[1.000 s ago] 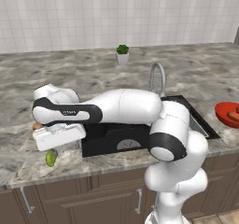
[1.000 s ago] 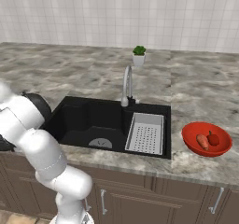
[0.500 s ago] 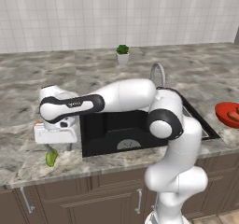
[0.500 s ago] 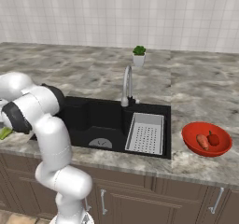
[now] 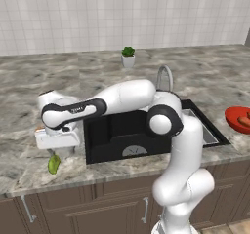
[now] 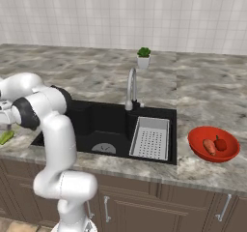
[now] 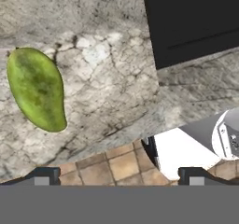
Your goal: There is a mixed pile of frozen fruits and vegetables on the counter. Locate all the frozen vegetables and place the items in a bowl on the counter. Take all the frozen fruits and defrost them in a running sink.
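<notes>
A yellow-green oblong fruit (image 5: 53, 164) lies near the counter's front edge, left of the sink (image 5: 122, 130). My gripper (image 5: 57, 150) hangs open just above and behind it, pointing down. In the hand view the fruit (image 7: 36, 90) sits left of centre, outside the two fingertips (image 7: 43, 174), with nothing between them. A small brown piece (image 5: 39, 128) peeks out behind the hand. The red bowl (image 6: 213, 154) stands on the counter right of the sink and holds an orange piece (image 6: 209, 146) and a red piece (image 6: 220, 143).
The black sink basin (image 6: 106, 124) has a curved steel faucet (image 6: 130, 88) and a grey rack (image 6: 150, 138). A small potted plant (image 6: 143, 57) stands behind it. The counter's front edge (image 7: 116, 125) runs close to the fruit, with tiled floor below.
The arm has swung further left and its elbow has risen. The hand shifted slightly left over the counter by the green fruit. The jaws stayed open.
</notes>
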